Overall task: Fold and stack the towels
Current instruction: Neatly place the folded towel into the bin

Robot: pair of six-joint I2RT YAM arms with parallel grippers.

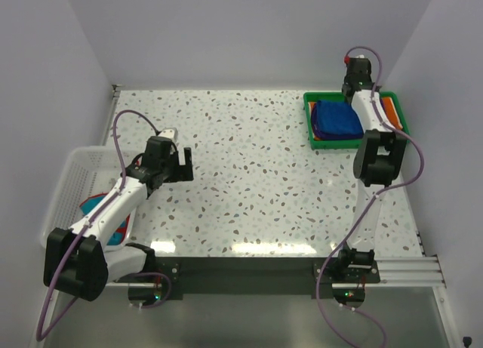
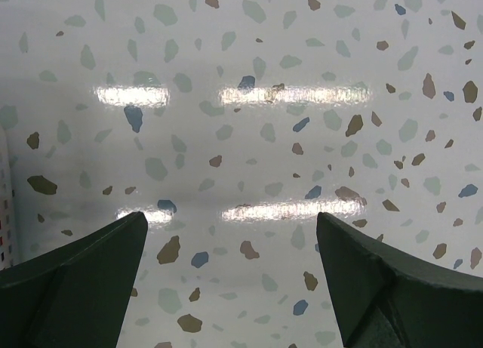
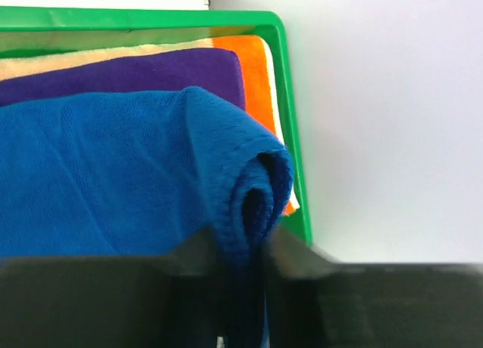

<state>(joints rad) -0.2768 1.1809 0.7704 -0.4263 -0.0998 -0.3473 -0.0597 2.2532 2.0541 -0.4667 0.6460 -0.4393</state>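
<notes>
A folded bright blue towel point(image 3: 113, 174) lies on top of a stack in the green tray point(image 3: 287, 99), over a dark purple towel point(image 3: 128, 72) and an orange one point(image 3: 255, 69). My right gripper point(image 3: 245, 250) is shut on the rolled fold at the blue towel's far right edge. From above, the blue towel point(image 1: 337, 119) fills the tray point(image 1: 311, 129) at the back right, with the right gripper point(image 1: 355, 99) over its right side. My left gripper point(image 1: 183, 163) hangs open above bare table at the left; nothing sits between its fingers point(image 2: 90, 272). Teal and red patterned towels point(image 1: 98, 206) lie in the white basket point(image 1: 72, 170).
The white mesh basket stands at the table's left edge, right beside my left arm. The green tray sits in the back right corner against the wall. Speckled tabletop point(image 1: 256, 174) stretches between them.
</notes>
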